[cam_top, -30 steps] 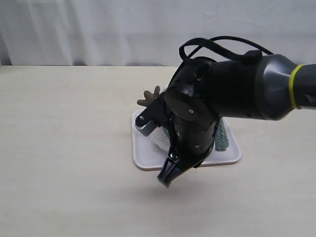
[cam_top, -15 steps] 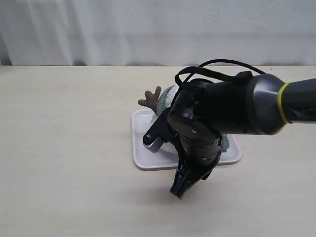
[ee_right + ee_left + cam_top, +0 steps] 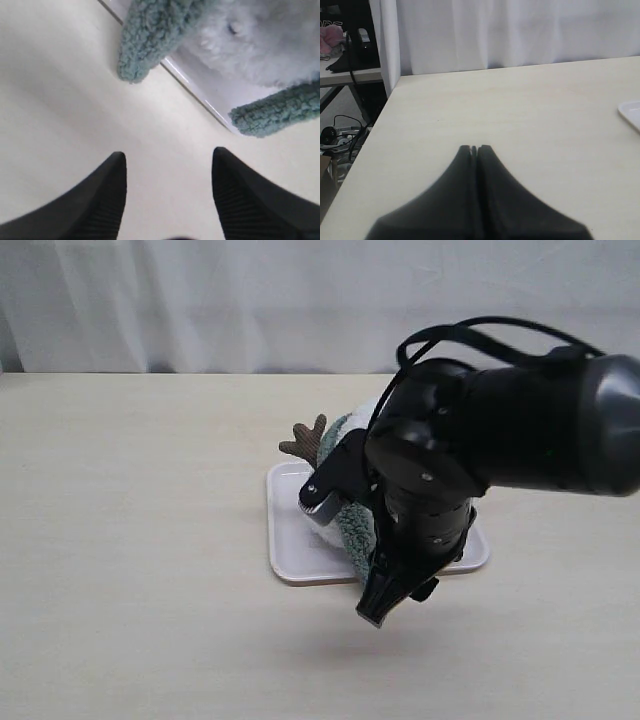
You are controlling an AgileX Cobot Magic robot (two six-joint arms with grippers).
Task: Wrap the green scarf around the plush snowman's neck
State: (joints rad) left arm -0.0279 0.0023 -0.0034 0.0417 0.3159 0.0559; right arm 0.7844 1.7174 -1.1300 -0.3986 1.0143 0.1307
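Observation:
The plush snowman [image 3: 260, 35] lies on a white tray [image 3: 290, 545]; the exterior view shows mainly its brown twig arm [image 3: 303, 439], because my right arm covers the rest. The green scarf [image 3: 355, 535] lies around it. Of the two scarf ends [image 3: 145, 42], one on each side of the white plush, only the left one reaches past the tray's edge. My right gripper [image 3: 169, 152] hovers open over bare table just off the tray, nothing between its fingers. My left gripper [image 3: 475, 148] is shut and empty, far off over the table, out of the exterior view.
A white curtain [image 3: 300, 300] hangs behind the table. The left wrist view shows the table's side edge [image 3: 380, 115], with clutter and cables beyond it, and one tray corner [image 3: 632, 112].
My right arm has swung to the right and drawn back from the tray, uncovering more of the scarf over the snowman. The gripper tip now hangs off the tray's front edge.

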